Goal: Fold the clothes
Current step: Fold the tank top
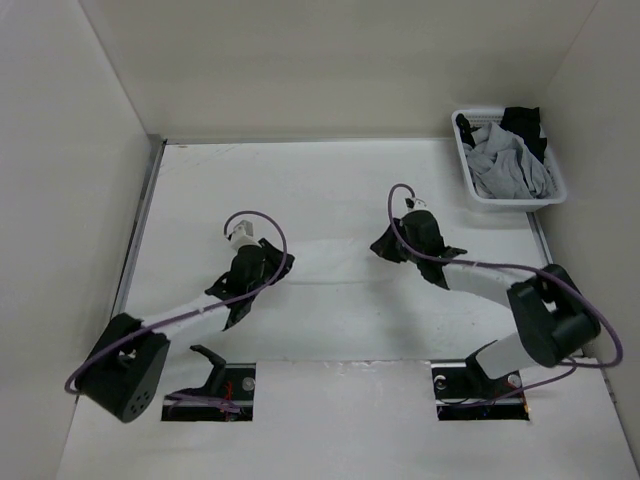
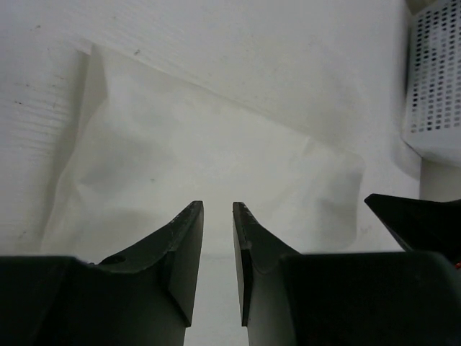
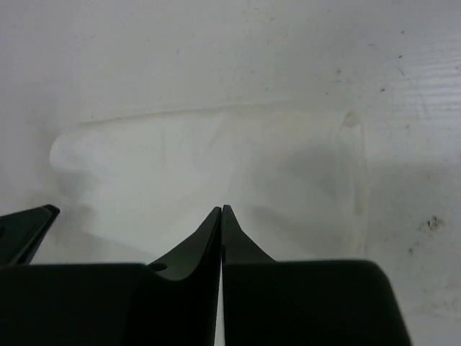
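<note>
Status: thin white fabric garment (image 2: 202, 166) lies flat, apparently folded, near done; left pincer (image 2: 217, 205) narrowly parted, right pincer (image 3: 221, 209) closed, both empty.

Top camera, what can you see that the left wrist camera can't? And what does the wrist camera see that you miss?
Only the top camera shows the whole left arm and right arm, plus the grey garments and black garment piled in the basket. Only the left wrist camera shows the small gap between the fingers of the left claw, and the little holes in the basket's wall. Both show the white garment lying on the table, and the basket.
</note>
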Robot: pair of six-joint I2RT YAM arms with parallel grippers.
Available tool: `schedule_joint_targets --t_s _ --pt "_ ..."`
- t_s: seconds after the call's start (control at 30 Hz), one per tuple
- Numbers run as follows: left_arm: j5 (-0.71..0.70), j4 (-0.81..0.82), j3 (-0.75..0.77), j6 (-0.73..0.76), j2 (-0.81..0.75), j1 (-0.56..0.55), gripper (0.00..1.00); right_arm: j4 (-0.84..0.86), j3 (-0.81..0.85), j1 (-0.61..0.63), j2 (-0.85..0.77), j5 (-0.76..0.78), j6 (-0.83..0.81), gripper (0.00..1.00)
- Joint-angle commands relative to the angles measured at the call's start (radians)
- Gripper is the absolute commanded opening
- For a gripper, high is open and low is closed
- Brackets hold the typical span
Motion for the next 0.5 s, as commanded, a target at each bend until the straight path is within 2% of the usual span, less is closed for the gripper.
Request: schedule_joint_targets --t_s 0.0,0.13,0.33,0.47 --pt "-0.021 0.172 0.018 -0.004 0.094 0.041 0.22 0.170 0.048 -0.065 0.132 -0.057 0.032 0.04" --pt "0.006 0.236 -0.021 0.001 0.156 0.110 0.22 0.213 0.029 -0.125 0.220 -0.052 0.080 0.03" --pt "0.016 0.253 -0.080 0.028 0.148 0.152 0.22 0.250 -0.031 -0.148 0.199 -0.048 0.103 0.06" --pt "0.040 0.232 -0.105 0.036 0.072 0.178 0.22 0.256 -0.103 -0.148 0.073 -0.048 0.088 0.22"
